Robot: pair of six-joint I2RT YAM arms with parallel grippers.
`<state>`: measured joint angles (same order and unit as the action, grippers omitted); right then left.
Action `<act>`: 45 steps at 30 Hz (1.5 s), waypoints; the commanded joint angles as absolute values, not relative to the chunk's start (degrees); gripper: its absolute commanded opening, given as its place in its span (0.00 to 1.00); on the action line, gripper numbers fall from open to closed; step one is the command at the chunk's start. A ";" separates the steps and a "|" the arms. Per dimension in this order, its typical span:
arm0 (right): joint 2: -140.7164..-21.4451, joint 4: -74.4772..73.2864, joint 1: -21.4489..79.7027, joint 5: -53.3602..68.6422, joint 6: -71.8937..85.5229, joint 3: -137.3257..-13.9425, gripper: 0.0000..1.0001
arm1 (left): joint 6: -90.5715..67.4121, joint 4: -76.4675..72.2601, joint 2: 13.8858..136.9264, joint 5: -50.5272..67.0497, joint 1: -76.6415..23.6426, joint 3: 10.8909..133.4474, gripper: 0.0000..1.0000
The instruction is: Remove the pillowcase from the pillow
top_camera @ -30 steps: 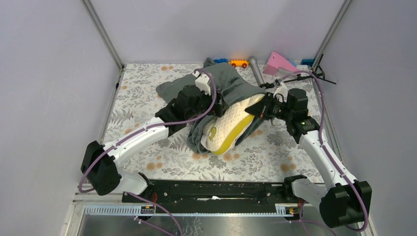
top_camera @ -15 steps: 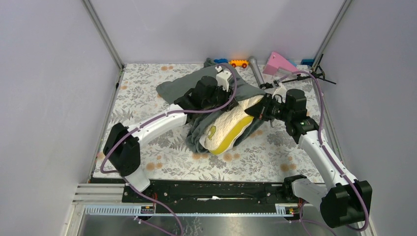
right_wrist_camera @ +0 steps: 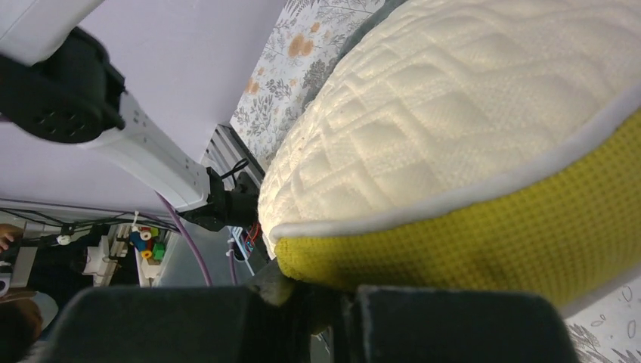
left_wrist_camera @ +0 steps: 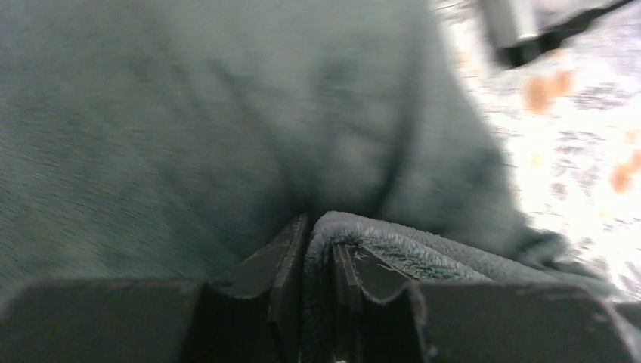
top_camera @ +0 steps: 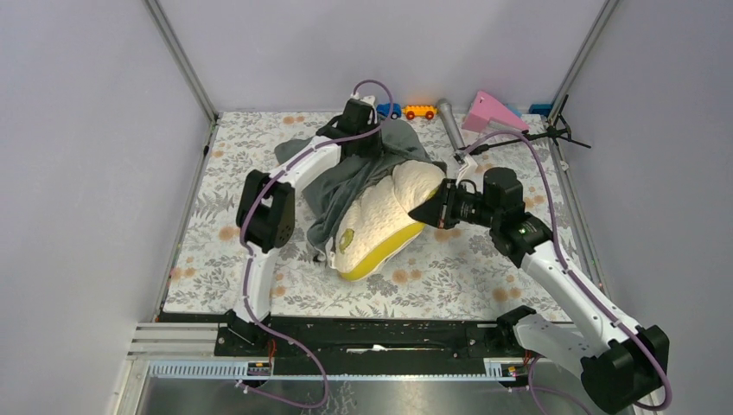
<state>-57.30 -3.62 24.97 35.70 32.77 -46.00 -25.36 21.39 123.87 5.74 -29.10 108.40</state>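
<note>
The pillowcase [top_camera: 393, 143] lies bunched over the far-left side of the pillow [top_camera: 380, 212] at mid-table [top_camera: 484, 268], and that side is hidden. A fold of the pillowcase is pinched in the left gripper [left_wrist_camera: 321, 227], though the wrist view is blurred. The pillow's right end is clamped by the closed right gripper [right_wrist_camera: 325, 302], with the fingertips at the edge of the yellow band.

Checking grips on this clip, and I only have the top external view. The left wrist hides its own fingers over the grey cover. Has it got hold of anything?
Observer: Yes. In the left wrist view the left gripper is pinched on a raised fold of the plush pillowcase.
Reviewer: And the right one, at the pillow's end?
Observer: In its wrist view the right gripper is shut on the pillow, at the edge of the yellow band.
</note>
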 commanded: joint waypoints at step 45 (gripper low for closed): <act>-61.88 -20.82 27.39 -8.10 25.11 -62.59 0.99 | -32.28 9.92 69.79 -11.70 -41.39 46.66 0.91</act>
<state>-62.72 -17.67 25.36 -7.99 30.02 -57.54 -30.83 17.96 68.60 -13.39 -41.43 47.37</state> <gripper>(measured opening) 0.993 0.919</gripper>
